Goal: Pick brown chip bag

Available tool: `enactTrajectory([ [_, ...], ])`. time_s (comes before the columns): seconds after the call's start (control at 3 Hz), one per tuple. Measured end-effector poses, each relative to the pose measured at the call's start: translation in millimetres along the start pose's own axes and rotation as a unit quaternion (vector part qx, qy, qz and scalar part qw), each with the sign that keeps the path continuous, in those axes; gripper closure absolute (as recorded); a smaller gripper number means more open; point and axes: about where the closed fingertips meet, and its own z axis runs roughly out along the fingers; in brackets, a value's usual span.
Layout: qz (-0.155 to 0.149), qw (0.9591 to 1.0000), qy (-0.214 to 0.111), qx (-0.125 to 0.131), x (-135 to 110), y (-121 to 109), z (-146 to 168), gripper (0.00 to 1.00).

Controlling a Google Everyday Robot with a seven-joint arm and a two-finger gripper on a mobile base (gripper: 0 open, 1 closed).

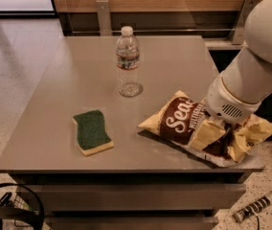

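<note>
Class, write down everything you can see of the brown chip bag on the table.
The brown chip bag is a large, crinkly, glossy packet with a dark brown middle, white "Sea" script and tan-yellow ends. It lies crumpled on the grey table near the front right corner, and its right end seems to pass the table's edge. The gripper is down on the bag's right half, touching it.

Bench layout, seen from the near edge.
Sponge (93, 132) front left; water bottle (128, 61) behind, near centre; brown chip bag (174, 121) front right on the bench (78, 71), end effector (216, 135) upon the bag.
</note>
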Motion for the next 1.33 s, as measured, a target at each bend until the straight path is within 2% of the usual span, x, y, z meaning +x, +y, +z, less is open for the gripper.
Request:
enactTrajectory([
  [0.33,0.000,1.0000,0.000,0.000,-0.3,0.0,-0.9,0.89],
  [0.67,0.000,1.0000,0.000,0.000,-0.4,0.0,-1.1,1.00],
  [1.33,0.000,1.0000,0.000,0.000,-0.4,0.0,-1.2,1.00],
])
